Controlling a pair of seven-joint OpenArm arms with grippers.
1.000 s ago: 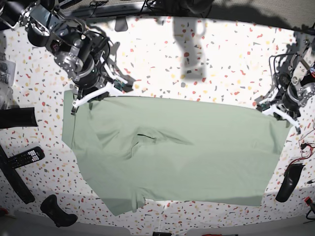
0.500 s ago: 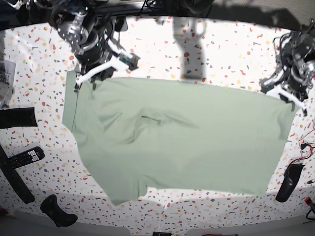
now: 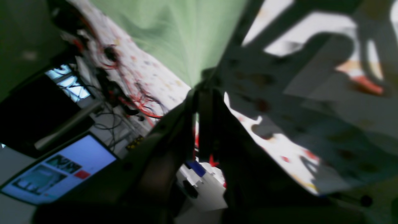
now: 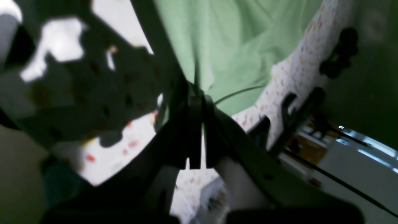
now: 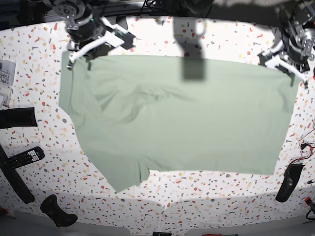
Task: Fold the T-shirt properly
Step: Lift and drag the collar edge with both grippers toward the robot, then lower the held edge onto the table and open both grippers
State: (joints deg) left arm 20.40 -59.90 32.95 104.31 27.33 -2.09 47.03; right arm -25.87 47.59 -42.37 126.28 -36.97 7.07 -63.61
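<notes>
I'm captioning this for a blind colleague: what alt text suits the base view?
Overhead view: a pale green T-shirt spread across a speckled terrazzo table, its far edge pinched at both corners by the right claw and the left claw, both shut. A remote control lies at the table's left edge.

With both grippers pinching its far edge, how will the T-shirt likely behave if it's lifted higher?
The T-shirt is probably floppy: it creases near the right gripper and hangs slack between the grips. It looks thin and light, so it should drag easily. Its loose lower flap may trail or fold under; the left gripper holds only a corner.
</notes>
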